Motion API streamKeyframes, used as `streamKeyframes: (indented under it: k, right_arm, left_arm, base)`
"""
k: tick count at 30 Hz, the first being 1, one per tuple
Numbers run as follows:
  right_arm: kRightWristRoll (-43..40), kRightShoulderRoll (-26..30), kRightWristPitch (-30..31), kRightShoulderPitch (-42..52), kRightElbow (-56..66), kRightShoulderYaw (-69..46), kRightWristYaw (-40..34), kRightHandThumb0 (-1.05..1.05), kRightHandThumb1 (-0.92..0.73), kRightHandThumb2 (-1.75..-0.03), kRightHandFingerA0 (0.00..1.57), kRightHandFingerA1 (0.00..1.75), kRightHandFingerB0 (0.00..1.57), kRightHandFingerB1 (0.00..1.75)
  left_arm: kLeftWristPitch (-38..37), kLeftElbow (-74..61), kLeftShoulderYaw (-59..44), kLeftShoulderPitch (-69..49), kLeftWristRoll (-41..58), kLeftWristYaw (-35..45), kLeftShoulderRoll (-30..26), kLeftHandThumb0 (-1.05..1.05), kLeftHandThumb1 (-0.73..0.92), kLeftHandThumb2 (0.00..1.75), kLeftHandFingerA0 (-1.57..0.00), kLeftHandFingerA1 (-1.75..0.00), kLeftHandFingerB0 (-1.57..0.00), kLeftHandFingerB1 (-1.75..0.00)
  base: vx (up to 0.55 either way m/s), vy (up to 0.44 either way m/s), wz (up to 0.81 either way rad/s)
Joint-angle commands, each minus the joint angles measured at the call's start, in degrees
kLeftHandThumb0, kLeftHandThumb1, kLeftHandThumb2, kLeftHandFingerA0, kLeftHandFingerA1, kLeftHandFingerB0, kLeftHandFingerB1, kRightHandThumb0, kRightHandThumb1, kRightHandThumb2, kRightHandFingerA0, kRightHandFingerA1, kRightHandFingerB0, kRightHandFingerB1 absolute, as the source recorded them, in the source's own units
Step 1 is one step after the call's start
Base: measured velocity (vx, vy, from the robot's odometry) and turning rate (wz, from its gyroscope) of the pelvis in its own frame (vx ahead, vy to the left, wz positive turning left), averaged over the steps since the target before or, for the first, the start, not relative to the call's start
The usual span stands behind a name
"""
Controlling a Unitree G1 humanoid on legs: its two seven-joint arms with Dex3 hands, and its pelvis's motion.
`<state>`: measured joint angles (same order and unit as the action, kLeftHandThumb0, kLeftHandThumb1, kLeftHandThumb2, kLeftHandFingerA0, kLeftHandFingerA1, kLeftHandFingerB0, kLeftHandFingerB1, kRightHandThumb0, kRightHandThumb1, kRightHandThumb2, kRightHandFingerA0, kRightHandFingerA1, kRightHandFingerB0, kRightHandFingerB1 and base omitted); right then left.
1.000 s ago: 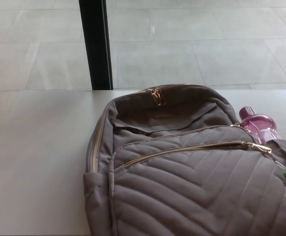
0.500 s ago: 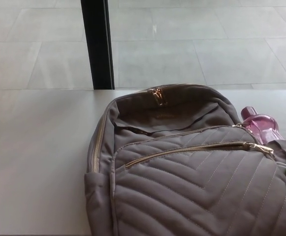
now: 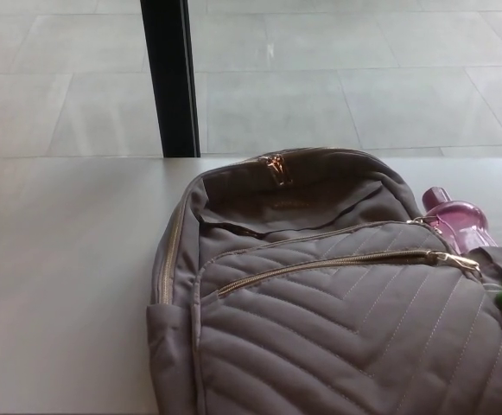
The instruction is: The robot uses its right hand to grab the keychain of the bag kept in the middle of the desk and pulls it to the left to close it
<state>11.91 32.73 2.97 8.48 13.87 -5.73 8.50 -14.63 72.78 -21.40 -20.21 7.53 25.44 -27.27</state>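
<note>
On the desk [image 3: 60,285] lay the bag [image 3: 337,328], flat on its back with the quilted front up, so the front zip [image 3: 320,266] ran left to right within easy reach. Its gold pull [image 3: 452,258] sat at the zip's right end, near a pink bottle [image 3: 458,220] tucked at the bag's side. From there, I judged, a tug leftward would close it. Only a bit of the right hand showed, so I could not tell how the fingers stood. The right hand had come in to take the pull.
</note>
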Motion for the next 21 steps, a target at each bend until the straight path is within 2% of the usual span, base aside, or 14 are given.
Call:
streamKeyframes:
  k: [1, 3, 4, 5, 6, 7, 8, 9, 12, 13, 16, 17, 18, 21]
  right_arm:
    - [6.6, 0.7, -3.1, 1.0, 1.4, 1.4, -1.9, -0.25, -0.78, -0.75, 0.86, 1.75, 0.73, 0.53]
    - [7.3, 0.7, -3.7, 0.7, 1.1, 1.4, -2.4, -0.22, -0.71, -0.86, 0.88, 1.75, 0.8, 0.6]
    - [7.7, 0.9, -3.8, 0.3, 0.9, 1.4, -2.4, -0.21, -0.67, -0.93, 0.91, 1.75, 0.86, 0.67]
    - [8.1, 1.2, -3.8, 0.1, 0.7, 1.4, -2.3, -0.2, -0.63, -1.01, 0.92, 1.75, 0.9, 0.73]
    - [9.2, 1.5, -4.0, -0.1, 0.4, 1.6, -2.5, -0.19, -0.6, -1.06, 0.93, 1.75, 0.92, 0.83]
    - [9.5, 1.7, -4.4, -0.1, 0.1, 1.5, -2.5, -0.19, -0.58, -1.12, 0.93, 1.75, 0.93, 0.94]
    - [10.2, 2.0, -5.3, 0.1, -0.2, 1.3, -3.0, -0.26, -0.55, -1.14, 1.15, 1.51, 0.93, 1.08]
    - [10.7, 2.0, -5.8, 0.2, -0.5, 1.2, -3.5, -0.2, -0.59, -1.16, 0.92, 1.74, 0.87, 1.23]
    - [11.0, 2.0, -7.7, 0.3, -1.7, 1.0, -4.4, -0.21, -0.58, -1.2, 0.94, 1.72, 0.84, 1.35]
    - [11.4, 1.9, -7.8, 0.3, -1.7, 1.0, -4.8, -0.21, -0.57, -1.22, 0.93, 1.75, 0.78, 1.51]
    - [12.4, 1.2, -9.7, -0.2, -2.6, 0.9, -6.9, -0.23, -0.57, -1.21, 0.9, 1.75, 0.77, 1.6]
    - [12.2, 0.9, -10.5, -0.4, -3.0, 0.8, -7.6, -0.26, -0.67, -1.07, 0.88, 1.75, 0.74, 1.68]
    - [11.9, 0.7, -10.9, -0.5, -3.2, 0.6, -7.7, -0.25, -0.68, -1.05, 0.87, 1.75, 0.71, 1.71]
    - [11.6, 0.4, -12.3, -0.7, -3.6, 0.5, -7.9, -0.27, -0.72, -1.0, 0.86, 1.75, 0.67, 1.71]
  left_arm:
    - [-1.9, -0.1, 0.7, -0.4, -0.4, 0.3, -1.2, -0.85, 0.44, 1.04, -0.7, -0.98, -0.41, -0.78]
    - [-2.0, -0.4, 0.6, -0.6, 0.0, 0.8, -1.3, -0.82, 0.43, 1.1, -0.72, -0.96, -0.44, -0.78]
    - [-2.1, -0.7, 0.4, -0.7, 0.4, 1.7, -1.3, -0.84, 0.52, 0.9, -0.64, -1.04, -0.37, -0.82]
    - [-1.7, -0.9, 0.0, -0.8, 0.9, 2.2, -1.3, -0.85, 0.46, 0.97, -0.65, -1.02, -0.37, -0.8]
    - [-1.0, -0.7, -0.2, -0.6, 1.1, 2.2, -1.2, -0.82, 0.5, 0.92, -0.64, -1.09, -0.37, -0.85]
    - [-0.9, -0.5, 0.6, -0.2, 0.1, 0.8, -1.3, -0.78, 0.52, 0.92, -0.65, -1.03, -0.39, -0.81]
    - [-0.8, -0.2, 0.5, -0.1, 0.1, 1.1, -1.4, -0.85, 0.43, 1.09, -0.71, -0.96, -0.46, -0.78]
    - [-0.9, -0.1, 0.7, 0.0, -0.2, 0.5, -1.4, -0.85, 0.43, 1.09, -0.72, -0.95, -0.48, -0.78]
    - [-2.2, -0.5, 1.3, -0.5, -0.5, 1.3, -1.6, -0.84, 0.43, 1.11, -0.7, -0.95, -0.43, -0.76]
    - [-2.0, -0.4, 1.3, -0.4, -0.5, 1.3, -1.6, -0.86, 0.43, 1.1, -0.71, -0.95, -0.44, -0.77]
    - [-1.1, 0.0, 1.4, 0.2, -0.5, 0.9, -1.7, -0.87, 0.44, 1.11, -0.71, -0.96, -0.45, -0.78]
    - [-1.2, 0.0, 1.8, 0.2, -0.9, 0.4, -1.7, -0.84, 0.44, 1.1, -0.71, -0.95, -0.48, -0.78]
    - [-1.2, 0.0, 2.0, 0.3, -1.0, 0.3, -1.8, -0.84, 0.43, 1.1, -0.71, -0.95, -0.48, -0.78]
    - [-0.9, 0.0, 1.8, 0.2, -0.2, 1.0, -1.8, -0.79, 0.45, 0.91, -0.73, -1.06, -0.49, -0.84]
  base:
    - [0.0, 0.0, 0.0]
    - [0.0, 0.0, 0.0]
    - [0.0, 0.0, 0.0]
    - [0.0, 0.0, 0.0]
    - [0.0, 0.0, 0.0]
    - [0.0, 0.0, 0.0]
    - [0.0, 0.0, 0.0]
    - [0.0, 0.0, 0.0]
    - [0.0, 0.0, 0.0]
    - [0.0, 0.0, 0.0]
    - [0.0, 0.0, 0.0]
    - [0.0, 0.0, 0.0]
    - [0.0, 0.0, 0.0]
    - [0.0, 0.0, 0.0]
